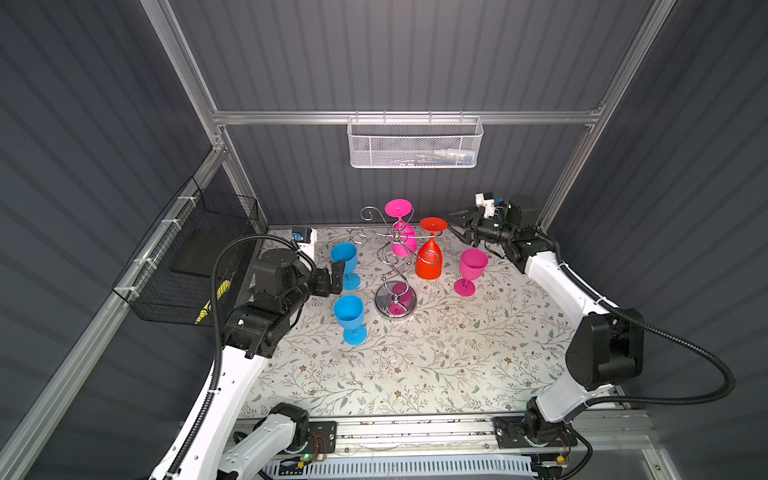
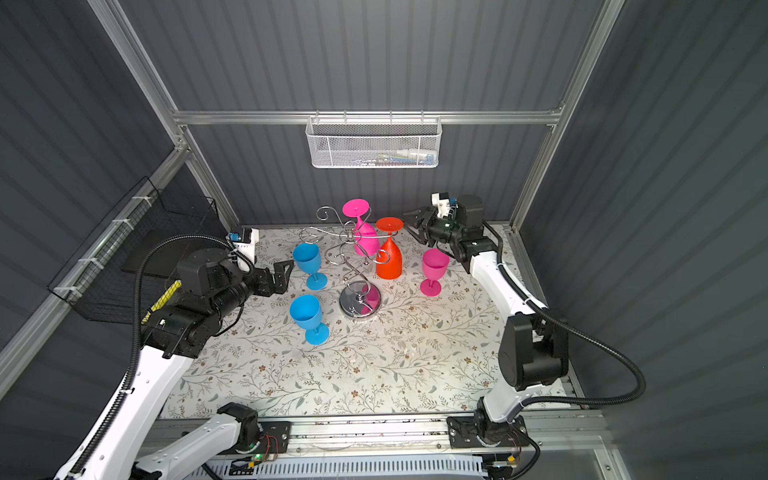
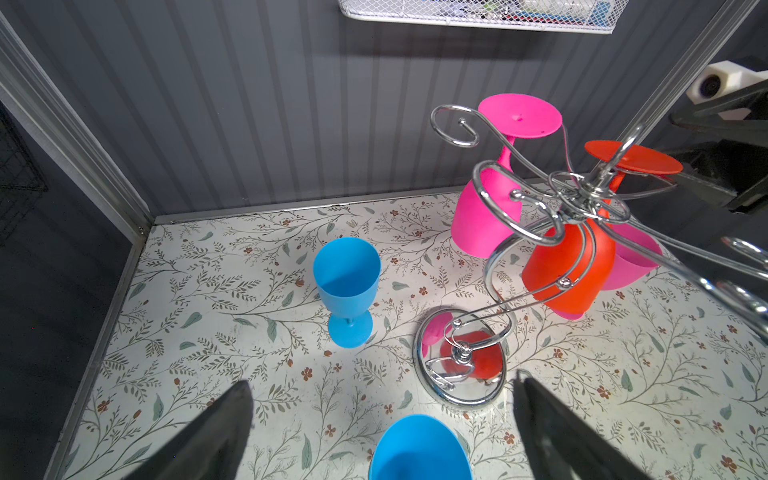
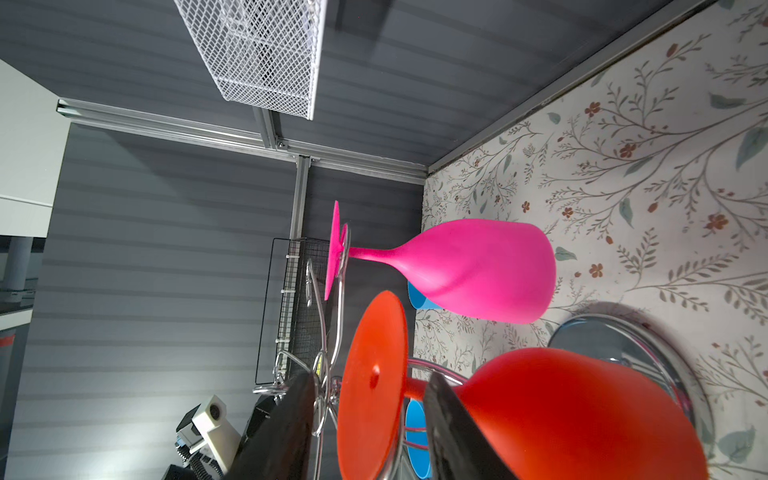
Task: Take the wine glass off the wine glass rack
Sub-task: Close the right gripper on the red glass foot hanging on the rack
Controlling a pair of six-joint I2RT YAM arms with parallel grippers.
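Item: red wine glass, hung upside down on the wine glass rack. My right gripper straddles its foot disc and stem, one finger on the outer side of the foot and the other finger on the bowl side; I cannot tell whether either touches.

Item: pink wine glass, inverted on a rack arm beyond that gripper.

Item: left gripper, jaws wide apart, holding nothing; one blue glass stands on the table below its fingertips, a second blue glass ahead.
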